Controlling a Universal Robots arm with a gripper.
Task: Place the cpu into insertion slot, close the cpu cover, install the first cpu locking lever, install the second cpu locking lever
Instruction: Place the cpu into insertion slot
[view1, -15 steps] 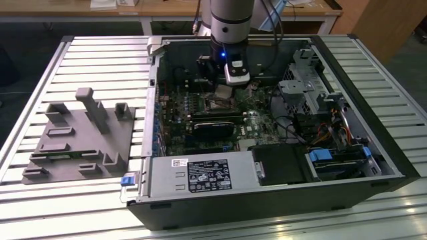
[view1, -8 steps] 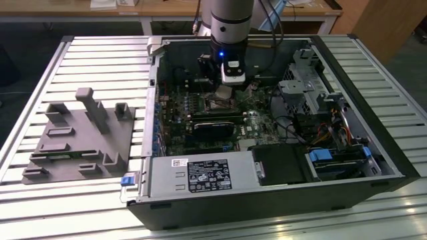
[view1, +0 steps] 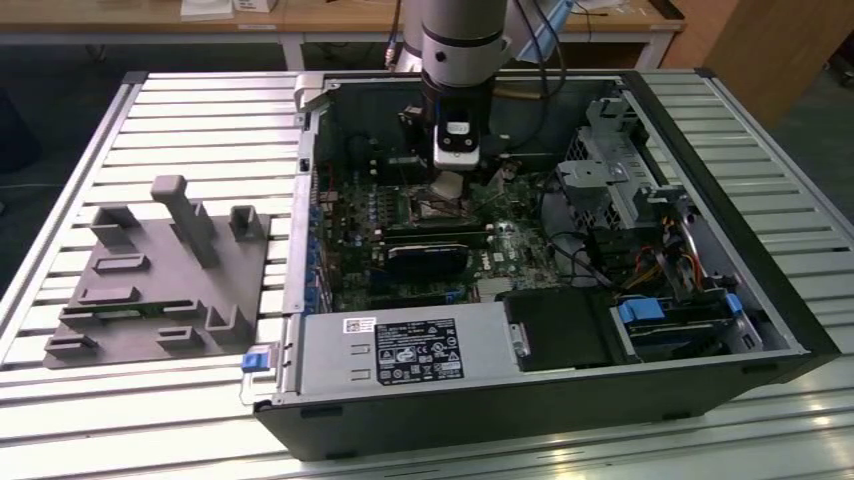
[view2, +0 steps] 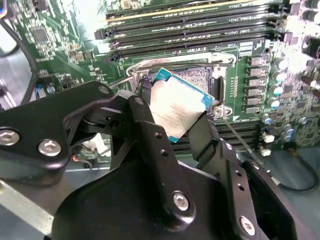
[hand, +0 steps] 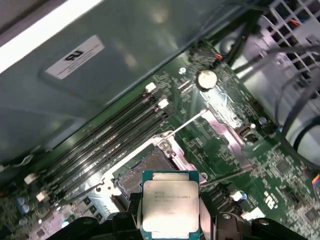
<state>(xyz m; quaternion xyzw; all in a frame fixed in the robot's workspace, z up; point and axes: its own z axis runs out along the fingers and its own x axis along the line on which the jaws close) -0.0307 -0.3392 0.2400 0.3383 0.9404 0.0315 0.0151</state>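
Second wrist view: the cpu (view2: 177, 107) is clamped, tilted, between the black fingers (view2: 150, 135) of the gripper (view2: 176, 119). It is held close over the insertion slot (view2: 197, 77) and is not seated in it. In the exterior view the gripper is found inside the open computer case (view1: 534, 400), toward twelve o'clock on the motherboard (view1: 350, 215). A grey fixture (view1: 160, 270) is laid at nine o'clock from the case.
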